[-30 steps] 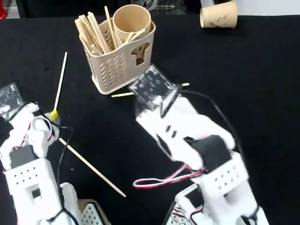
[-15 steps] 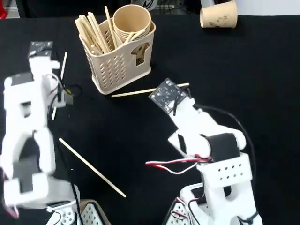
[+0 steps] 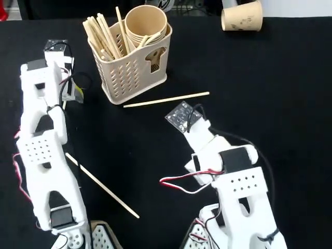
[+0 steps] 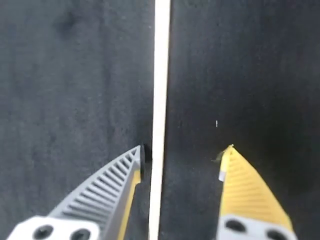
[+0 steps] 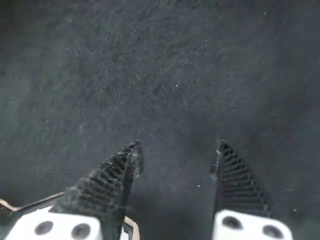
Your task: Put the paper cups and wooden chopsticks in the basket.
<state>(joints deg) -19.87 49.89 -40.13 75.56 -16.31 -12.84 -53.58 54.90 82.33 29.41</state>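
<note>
Left chopstick [image 4: 161, 100] lies flat on the black table [image 3: 270, 78]. In the left wrist view its long axis runs straight out ahead of the left claw [image 4: 184, 148]. The claw is spread apart and astride it, gripping nothing. The stick passes close by the grey ribbed finger [image 4: 120, 175] and sits well off the yellow finger [image 4: 245, 185]. I can't tell whether it touches the grey one. From above, the left arm [image 3: 41, 104] stretches up the table's left side and covers that spot, to the left of the basket [image 3: 132, 78].

The high view gives the rest of the layout. The middle chopstick [image 3: 166, 99] lies nearly crosswise just in front of the basket. One end is near the basket's foot and the other angles slightly away to the right. The near chopstick [image 3: 104, 187] lies diagonally, running from beside the left arm toward the near edge. The basket holds stacked paper cups [image 3: 146, 23], mouth up, and a bundle of chopsticks [image 3: 101, 33] standing on end and leaning. A loose paper cup [image 3: 241, 17] lies on its side at the far right edge, long axis across the table.

The right arm [image 3: 228, 166] sits just short of the middle chopstick, not touching it. In the right wrist view the right claw [image 5: 177, 145] has its dark fingers apart over bare black table, with nothing between them.
</note>
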